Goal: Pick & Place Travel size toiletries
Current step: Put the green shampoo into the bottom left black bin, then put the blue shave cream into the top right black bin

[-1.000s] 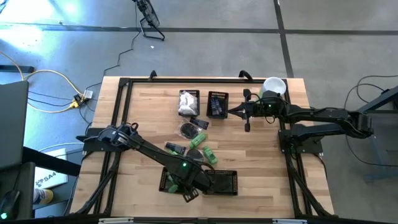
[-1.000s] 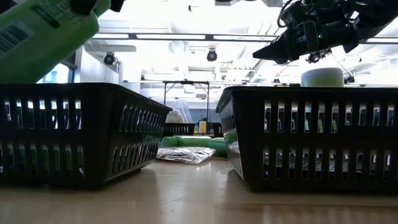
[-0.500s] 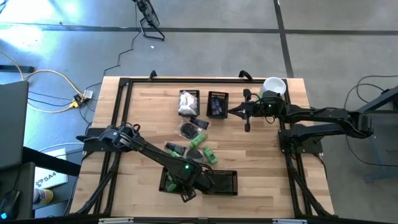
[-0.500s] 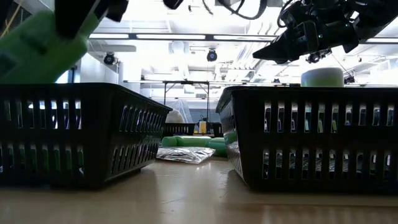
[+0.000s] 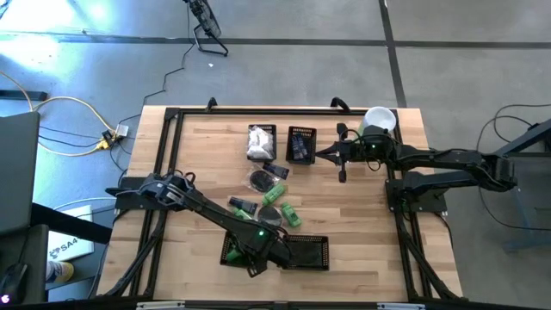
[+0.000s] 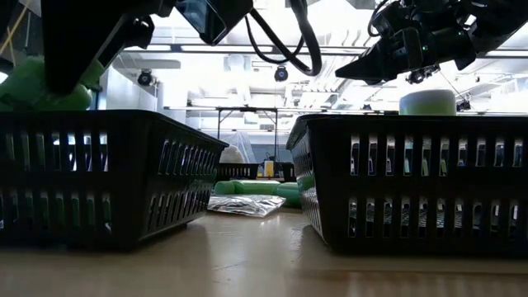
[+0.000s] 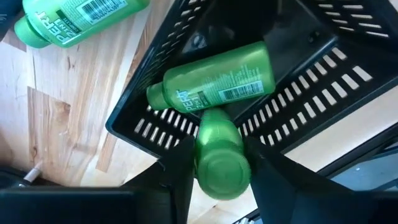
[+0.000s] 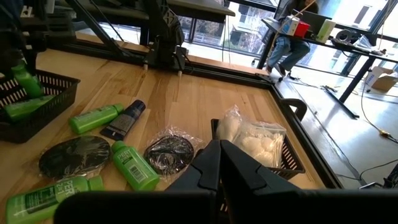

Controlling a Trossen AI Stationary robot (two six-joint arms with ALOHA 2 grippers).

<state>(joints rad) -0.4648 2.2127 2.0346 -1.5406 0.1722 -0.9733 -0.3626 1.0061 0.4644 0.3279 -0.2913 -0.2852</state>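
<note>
placing step: left hand (image 7: 221, 186) grips a green bottle (image 7: 221, 155) over the basket (image 7: 298, 106) at the worktop's near edge, seemingly touching another inside; next, release. right hand (image 5: 323, 155) closed, far side.

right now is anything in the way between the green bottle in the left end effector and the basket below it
Nothing visible blocks it. The left end effector holds the green bottle over the black basket; one other green bottle already lies inside, just beneath.
</note>
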